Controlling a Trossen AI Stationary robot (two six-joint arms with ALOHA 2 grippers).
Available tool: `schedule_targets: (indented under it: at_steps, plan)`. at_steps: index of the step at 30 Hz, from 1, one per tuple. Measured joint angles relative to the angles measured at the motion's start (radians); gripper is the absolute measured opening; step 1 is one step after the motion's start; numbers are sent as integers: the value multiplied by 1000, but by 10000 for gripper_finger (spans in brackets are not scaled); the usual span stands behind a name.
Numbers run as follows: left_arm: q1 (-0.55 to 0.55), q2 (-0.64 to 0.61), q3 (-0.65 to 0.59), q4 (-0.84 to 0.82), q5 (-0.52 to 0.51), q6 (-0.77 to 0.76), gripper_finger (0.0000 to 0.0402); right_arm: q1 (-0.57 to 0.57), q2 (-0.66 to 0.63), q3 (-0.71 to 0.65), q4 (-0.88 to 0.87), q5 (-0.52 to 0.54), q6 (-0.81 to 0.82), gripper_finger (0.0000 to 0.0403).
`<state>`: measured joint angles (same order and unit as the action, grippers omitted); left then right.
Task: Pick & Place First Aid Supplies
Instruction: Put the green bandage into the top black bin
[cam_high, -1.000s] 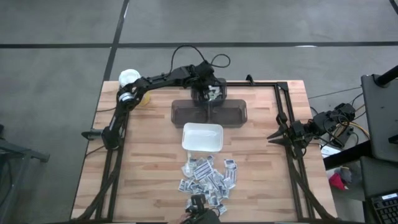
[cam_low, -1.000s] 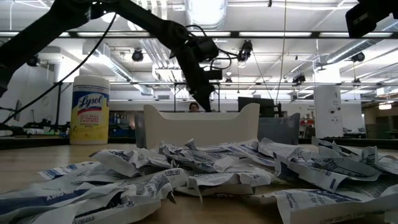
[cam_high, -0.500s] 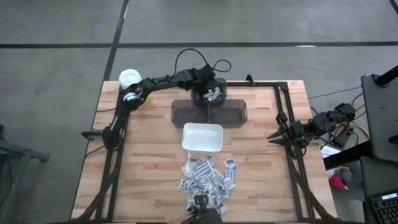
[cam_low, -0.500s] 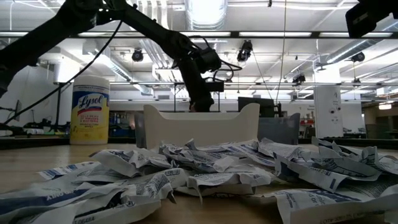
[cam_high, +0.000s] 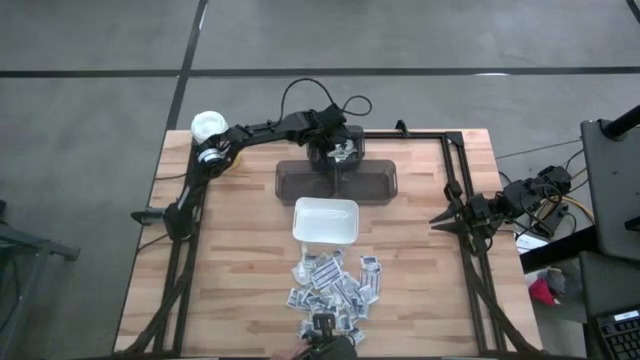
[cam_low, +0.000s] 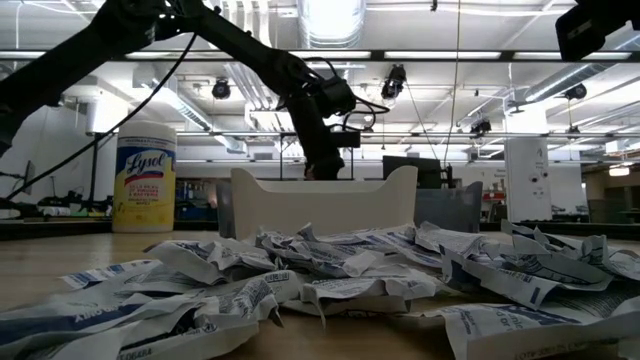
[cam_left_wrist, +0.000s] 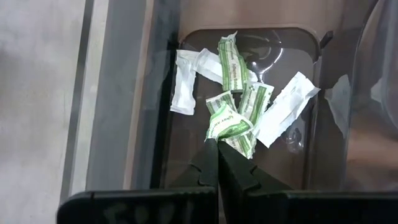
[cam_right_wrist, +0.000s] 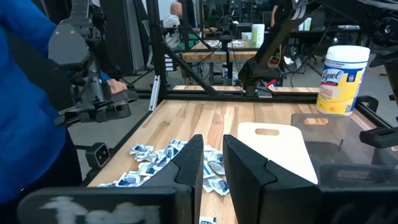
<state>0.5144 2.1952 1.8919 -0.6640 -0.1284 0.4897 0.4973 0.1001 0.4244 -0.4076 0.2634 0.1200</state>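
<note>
Reaching over the dark bin (cam_high: 337, 182), the left gripper (cam_left_wrist: 217, 146) pinches one green-printed packet (cam_left_wrist: 229, 124) between closed jaws, the packet projecting just past the fingertips. Beneath it, inside the bin, lie several loose packets (cam_left_wrist: 233, 62), white and green-printed. Nearer the table's front than the bin stands the white dish (cam_high: 325, 221), and beyond the dish from the bin lies the pile of first aid supplies (cam_high: 336, 282). The yellow canister (cam_high: 209, 128) stands well to one side of the bin. The right gripper (cam_right_wrist: 213, 163) waits just inside the table edge, far from the bin, jaws slightly parted, apparently empty.
</note>
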Motion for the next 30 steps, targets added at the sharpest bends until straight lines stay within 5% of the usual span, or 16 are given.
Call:
schedule_targets:
  at_steps: [5,14,20,25,30]
  plan:
    - [0,0,0,0,0,0,14,0,0,0,0,0,0,59]
    - [-3,-1,45,-51,-29,-18,100,0,0,0,0,0,0,59]
    - [-40,-35,253,-414,-135,-192,120,0,0,0,0,0,8,59]
    - [-96,-53,382,-769,2,-451,121,0,0,0,0,0,50,59]
    - [-184,-112,387,-912,117,-685,121,0,0,0,-1,0,91,59]
